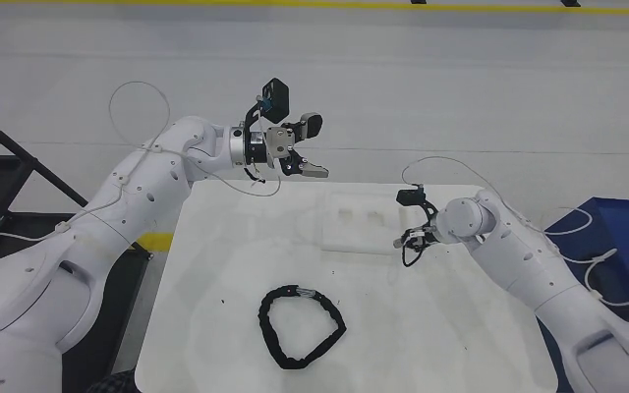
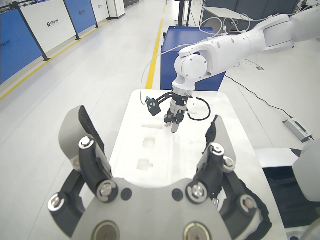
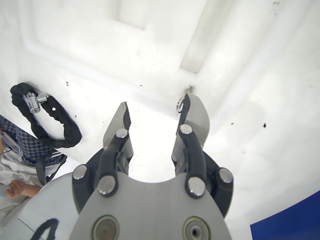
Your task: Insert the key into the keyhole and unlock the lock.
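The left gripper hung open at the far middle, well apart from the chain lock lying at the near middle. The right gripper, also open, stood beside the foam tray. A silvery piece at one fingertip, perhaps the key, could slip aside on closing.

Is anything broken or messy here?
A little. On the left gripper, one black pad looks torn and ragged along its edge. Small dark specks dot the white table beside the foam tray. The chain lock lies in a tidy loop.
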Available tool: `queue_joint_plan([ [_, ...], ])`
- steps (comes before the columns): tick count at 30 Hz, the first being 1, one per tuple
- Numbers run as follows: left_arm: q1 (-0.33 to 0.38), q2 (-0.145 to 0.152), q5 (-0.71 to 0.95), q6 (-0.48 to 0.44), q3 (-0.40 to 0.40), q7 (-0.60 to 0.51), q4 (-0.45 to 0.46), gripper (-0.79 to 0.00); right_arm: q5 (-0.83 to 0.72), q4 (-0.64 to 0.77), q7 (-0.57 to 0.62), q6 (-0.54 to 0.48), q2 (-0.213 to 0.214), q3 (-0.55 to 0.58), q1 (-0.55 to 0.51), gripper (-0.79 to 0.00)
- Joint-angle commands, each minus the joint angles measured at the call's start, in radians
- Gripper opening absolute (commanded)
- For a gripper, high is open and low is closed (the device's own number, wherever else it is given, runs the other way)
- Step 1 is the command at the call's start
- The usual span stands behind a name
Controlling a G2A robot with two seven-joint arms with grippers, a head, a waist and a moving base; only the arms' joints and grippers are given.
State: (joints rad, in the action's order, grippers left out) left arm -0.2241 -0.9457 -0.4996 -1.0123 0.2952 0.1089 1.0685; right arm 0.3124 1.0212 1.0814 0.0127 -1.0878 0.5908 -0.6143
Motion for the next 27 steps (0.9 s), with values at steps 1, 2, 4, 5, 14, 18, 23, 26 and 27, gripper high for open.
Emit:
queue_joint_plan([
  [1, 0.000, 0.000, 0.000, 0.000, 0.000, 0.000, 0.000, 0.000, 0.007, -0.005, 0.002, 0.013, -0.001, 0.002, 0.001, -0.508],
  [2, 0.000, 0.000, 0.000, 0.000, 0.000, 0.000, 0.000, 0.000, 0.011, -0.005, 0.003, 0.017, -0.003, 0.003, 0.001, -0.520],
  [4, 0.000, 0.000, 0.000, 0.000, 0.000, 0.000, 0.000, 0.000, 0.018, -0.011, 0.002, 0.030, -0.004, 0.006, 0.001, -0.545],
  [5, 0.000, 0.000, 0.000, 0.000, 0.000, 0.000, 0.000, 0.000, 0.023, -0.013, 0.002, 0.038, -0.005, 0.007, 0.002, -0.542],
  [14, 0.000, 0.000, 0.000, 0.000, 0.000, 0.000, 0.000, 0.000, 0.041, -0.027, 0.008, 0.063, -0.016, 0.014, -0.001, -0.600],
  [18, 0.000, 0.000, 0.000, 0.000, 0.000, 0.000, 0.000, 0.000, 0.046, -0.041, 0.009, 0.066, -0.025, 0.011, 0.000, -0.665],
  [23, 0.000, 0.000, 0.000, 0.000, 0.000, 0.000, 0.000, 0.000, 0.046, -0.067, 0.009, 0.065, -0.037, 0.009, 0.003, -0.748],
  [26, 0.000, 0.000, 0.000, 0.000, 0.000, 0.000, 0.000, 0.000, 0.047, -0.083, 0.006, 0.063, -0.045, 0.008, 0.005, -0.717],
  [27, 0.000, 0.000, 0.000, 0.000, 0.000, 0.000, 0.000, 0.000, 0.047, -0.089, 0.005, 0.063, -0.047, 0.008, 0.006, -0.714],
])
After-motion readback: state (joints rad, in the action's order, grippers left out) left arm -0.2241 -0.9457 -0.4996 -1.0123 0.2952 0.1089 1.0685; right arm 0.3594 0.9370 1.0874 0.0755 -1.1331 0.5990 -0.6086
